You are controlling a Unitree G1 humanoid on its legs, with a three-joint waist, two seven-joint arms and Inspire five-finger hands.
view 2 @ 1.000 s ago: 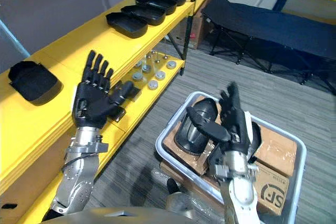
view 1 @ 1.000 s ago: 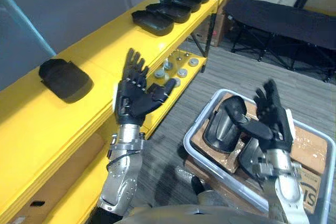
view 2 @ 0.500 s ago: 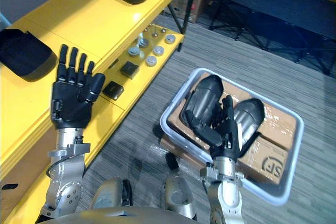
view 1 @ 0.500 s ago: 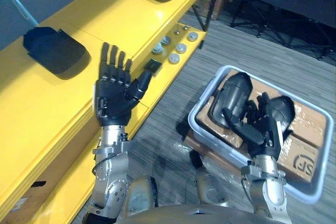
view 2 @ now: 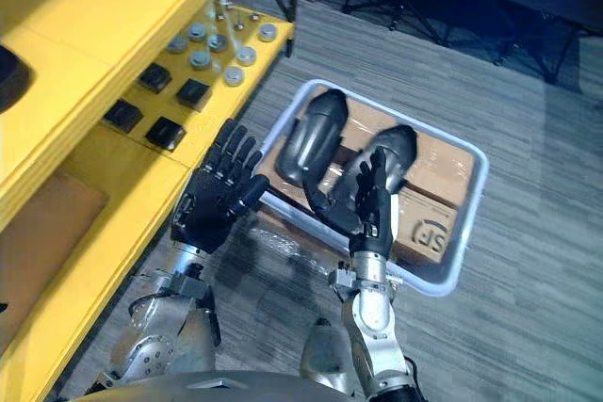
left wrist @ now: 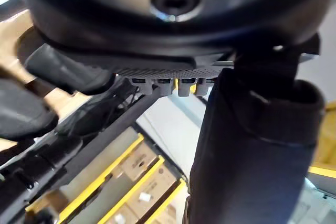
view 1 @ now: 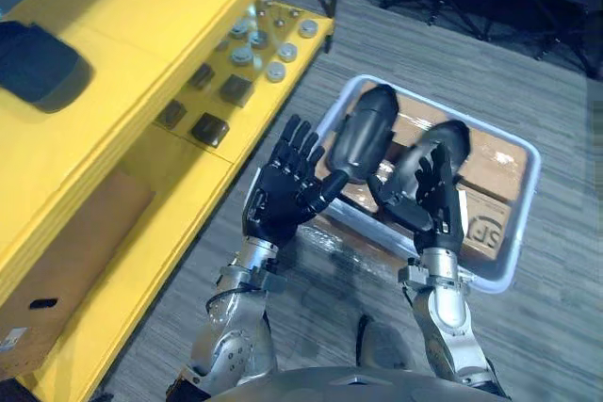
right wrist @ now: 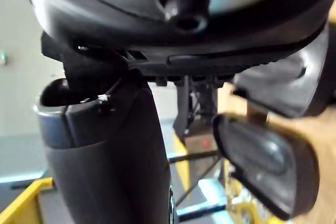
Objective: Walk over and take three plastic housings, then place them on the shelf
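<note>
The second plastic housing (view 1: 450, 136) in the grey bin (view 1: 524, 218) is partly hidden. The right hand (view 1: 435, 204) stands in front of its lower half with fingers straight and slightly spread, holding nothing, and I cannot tell whether the hand touches the housing or hangs above it. The first plastic housing (view 1: 363, 138) lies just beside the second one, toward the robot's left, and is almost fully in sight. Both housings rest at a slant on the cardboard boxes (view 1: 490, 162) that fill the bin, and the bin sits on a plastic-wrapped carton. The left hand (view 1: 283, 197) is held up at the bin's near left corner, palm toward the head camera and fingers apart and empty. Its thumb tip overlaps the first housing's near end, and whether they touch is unclear. A third dark housing (view 1: 36, 68) lies on the upper board of the yellow shelf (view 1: 141, 7), well apart from both hands and cut off by the picture's left edge. On the lower board are small black blocks (view 1: 209, 129) and round metal pieces (view 1: 264, 44), too small to make out in detail. On the same board a brown carton (view 1: 66, 251) is only partly visible. The wrist views give dark hand and finger shapes at very close range, with yellow shelving behind.
</note>
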